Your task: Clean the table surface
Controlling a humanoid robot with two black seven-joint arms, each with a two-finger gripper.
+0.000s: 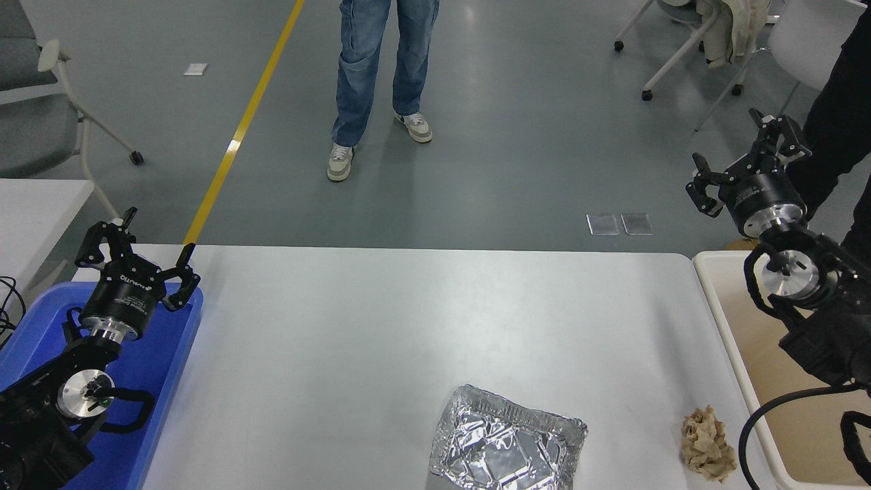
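Note:
The large white table surface (381,327) fills the middle of the head view. A crumpled foil tray (507,446) lies on it near the front edge. A wad of brown paper (708,446) lies to its right near the table's right edge. My right gripper (745,160) is open and empty, held high past the table's far right corner. My left gripper (139,248) is open and empty, parked over the blue tray at the lower left.
A blue plastic tray (170,361) stands at the table's left edge. A cream bin (755,354) stands at its right edge. A person in jeans (381,68) stands beyond the far side; a dark-clothed person (840,116) is at right. Chairs stand behind.

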